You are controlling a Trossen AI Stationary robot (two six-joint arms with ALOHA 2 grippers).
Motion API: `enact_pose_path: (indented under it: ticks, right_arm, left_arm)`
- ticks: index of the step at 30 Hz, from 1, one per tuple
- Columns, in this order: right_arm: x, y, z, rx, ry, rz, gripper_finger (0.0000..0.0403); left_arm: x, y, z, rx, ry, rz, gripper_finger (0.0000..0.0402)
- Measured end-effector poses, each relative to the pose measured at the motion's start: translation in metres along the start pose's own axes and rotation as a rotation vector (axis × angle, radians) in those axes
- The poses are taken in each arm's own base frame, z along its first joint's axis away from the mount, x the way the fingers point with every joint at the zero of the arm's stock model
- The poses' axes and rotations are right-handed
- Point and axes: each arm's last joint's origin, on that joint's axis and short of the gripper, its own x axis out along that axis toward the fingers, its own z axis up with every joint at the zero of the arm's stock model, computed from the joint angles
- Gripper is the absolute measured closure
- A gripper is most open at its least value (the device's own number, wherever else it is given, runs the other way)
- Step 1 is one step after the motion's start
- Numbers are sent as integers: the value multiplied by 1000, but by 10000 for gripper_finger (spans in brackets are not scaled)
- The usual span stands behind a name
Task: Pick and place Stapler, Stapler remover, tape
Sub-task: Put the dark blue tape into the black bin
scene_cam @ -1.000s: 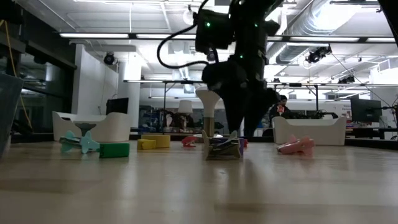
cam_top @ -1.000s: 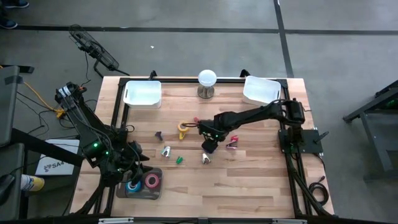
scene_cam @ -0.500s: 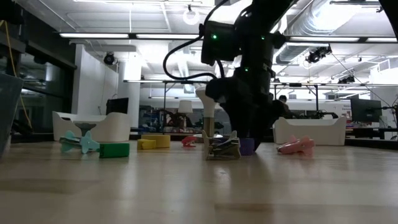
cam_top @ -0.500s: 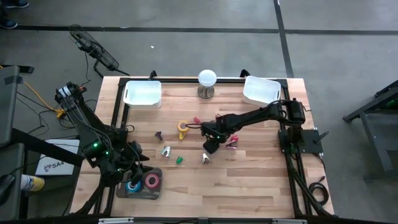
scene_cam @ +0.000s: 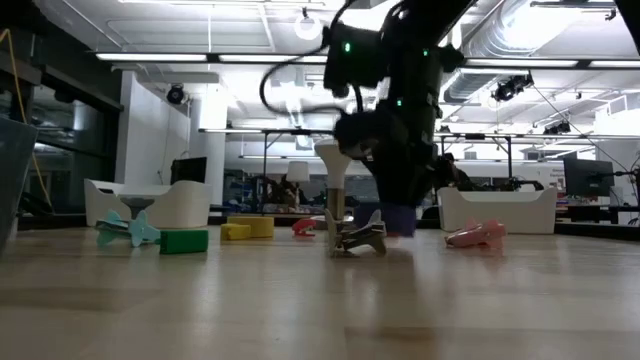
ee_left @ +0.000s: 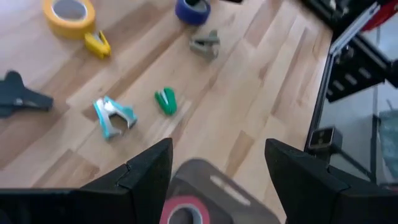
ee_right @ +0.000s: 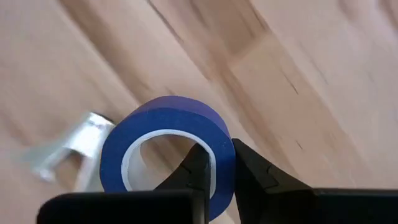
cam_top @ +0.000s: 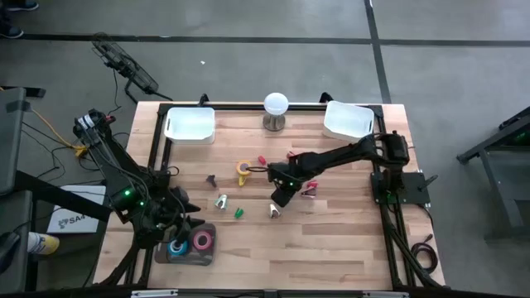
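Mid-table, right gripper [ee_right: 214, 165]: reaching in low, pinching wall of blue tape roll [ee_right: 168, 134].
Left gripper [ee_left: 217, 165]: hovering near-left, jaws spread.

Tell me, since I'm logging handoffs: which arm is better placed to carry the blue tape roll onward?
The right. Its gripper is shut on the blue tape roll mid-table, while the left gripper waits open above the dark tray.

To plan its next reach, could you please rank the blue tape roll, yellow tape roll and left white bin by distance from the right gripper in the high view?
1. Blue tape roll, pinched in the right gripper.
2. Yellow tape roll, toward the left.
3. Left white bin, at the far left corner.
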Motion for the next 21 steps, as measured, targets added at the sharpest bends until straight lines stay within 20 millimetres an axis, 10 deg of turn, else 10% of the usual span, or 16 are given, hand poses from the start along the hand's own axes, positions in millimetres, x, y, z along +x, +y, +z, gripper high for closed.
enact_pose_path:
  ticks: [21]
  right_arm:
    - [-123, 36, 21, -293, -723, 321, 373]
  left_arm:
    - [35, -23, 81, 128, -324, -156, 152]
